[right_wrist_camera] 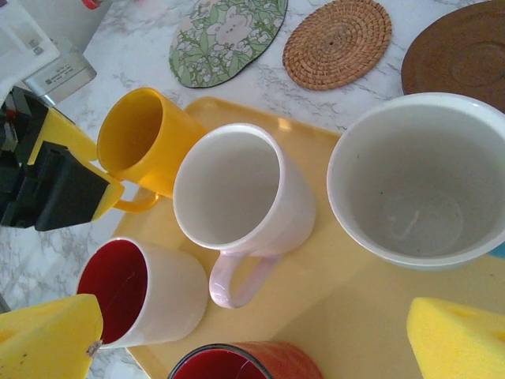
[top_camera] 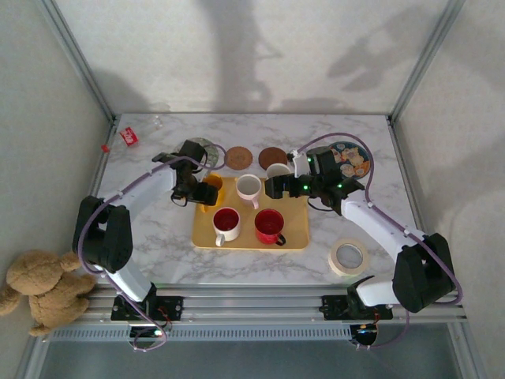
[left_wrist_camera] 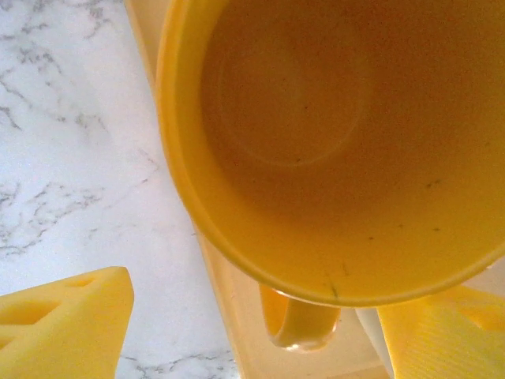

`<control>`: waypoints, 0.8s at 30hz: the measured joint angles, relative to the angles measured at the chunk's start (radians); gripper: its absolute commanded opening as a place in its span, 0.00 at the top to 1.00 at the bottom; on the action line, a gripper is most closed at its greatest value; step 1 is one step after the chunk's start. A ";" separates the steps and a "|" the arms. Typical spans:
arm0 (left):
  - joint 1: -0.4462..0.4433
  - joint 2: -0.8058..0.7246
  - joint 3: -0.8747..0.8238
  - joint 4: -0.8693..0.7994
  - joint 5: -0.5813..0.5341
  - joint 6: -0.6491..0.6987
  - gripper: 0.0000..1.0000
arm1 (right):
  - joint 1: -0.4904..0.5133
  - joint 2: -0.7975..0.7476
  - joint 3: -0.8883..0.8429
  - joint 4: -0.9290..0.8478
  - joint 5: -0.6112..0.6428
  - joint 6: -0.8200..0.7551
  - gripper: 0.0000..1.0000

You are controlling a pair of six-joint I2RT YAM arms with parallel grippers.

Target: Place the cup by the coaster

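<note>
**Yellow cup on the tray, left gripper straddling it**

The plain yellow plastic cup [right_wrist_camera: 146,134] sat at the far-left corner of the flat yellow tray [top_camera: 296,237]. The left gripper [left_wrist_camera: 252,328] was right down on it, jaws spread wide on either side of the rim. One yellow pad [left_wrist_camera: 63,316] had bare marble counter [left_wrist_camera: 71,158] showing between it and the cup. The other pad sat under the rim, so I couldn't tell if it touched.

The right gripper [right_wrist_camera: 252,339] hung over the middle of the tray, jaws wide and holding nothing, above a white ceramic mug [right_wrist_camera: 237,197] and a wider white cup [right_wrist_camera: 418,181].

Beyond the tray's far edge, three coasters lay in a row on the counter: a round green patterned coaster [right_wrist_camera: 229,35], a round woven straw coaster [right_wrist_camera: 338,41] and a dark brown round coaster [right_wrist_camera: 461,55]. The green one was nearest the yellow cup but not touching it.
</note>
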 measured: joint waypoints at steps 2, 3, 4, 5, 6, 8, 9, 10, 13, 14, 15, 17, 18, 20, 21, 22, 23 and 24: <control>0.000 -0.002 -0.017 -0.001 -0.006 -0.002 0.20 | 0.000 0.000 0.000 0.000 0.000 -0.001 0.01; 0.000 -0.002 -0.023 -0.001 -0.008 -0.002 0.20 | 0.000 0.000 0.000 0.000 0.000 -0.001 0.01; 0.000 -0.003 -0.029 -0.002 -0.010 -0.002 0.21 | 0.000 0.000 0.000 0.000 0.000 0.000 0.01; 0.000 -0.004 -0.033 -0.002 -0.011 -0.003 0.21 | 0.000 0.000 0.000 0.000 0.000 0.000 0.01; 0.000 -0.006 -0.038 -0.001 -0.011 -0.005 0.21 | 0.000 0.000 0.000 0.000 0.000 0.000 0.01; 0.000 -0.011 -0.048 0.000 -0.010 -0.010 0.22 | 0.000 0.000 0.000 0.000 0.000 0.000 0.01; 0.000 -0.013 -0.054 0.000 -0.010 -0.013 0.22 | 0.000 0.000 0.000 0.000 0.000 0.000 0.01; 0.000 -0.015 -0.061 0.000 -0.009 -0.014 0.22 | 0.000 0.000 0.000 0.000 0.000 0.000 0.01; 0.000 -0.015 -0.074 0.005 -0.005 -0.017 0.24 | 0.001 0.000 0.000 0.000 0.000 0.000 0.01; 0.000 -0.015 -0.075 0.007 -0.003 -0.017 0.27 | 0.003 0.000 0.000 0.000 0.000 0.000 0.01; 0.000 -0.015 -0.075 0.008 -0.001 -0.016 0.28 | 0.004 0.000 0.000 0.000 0.000 0.000 0.01; 0.000 -0.014 -0.075 0.014 0.009 -0.016 0.28 | 0.008 0.000 0.000 0.000 0.000 0.000 0.01; 0.000 -0.013 -0.075 0.018 0.013 -0.016 0.28 | 0.009 0.000 0.000 0.000 0.000 -0.001 0.01; 0.000 -0.006 -0.075 0.026 0.016 -0.016 0.28 | 0.010 0.000 0.000 0.000 0.001 -0.003 0.01; 0.000 -0.003 -0.075 0.030 0.016 -0.016 0.28 | 0.010 0.000 0.000 0.000 0.001 -0.005 0.01; 0.000 0.002 -0.075 0.033 0.016 -0.016 0.29 | 0.010 0.000 0.000 0.000 0.001 -0.008 0.01; 0.000 0.007 -0.075 0.035 0.018 -0.016 0.29 | 0.010 0.000 0.000 0.000 0.002 -0.010 0.01; 0.000 0.011 -0.075 0.037 0.021 -0.016 0.29 | 0.010 0.000 0.000 -0.001 0.003 -0.012 0.01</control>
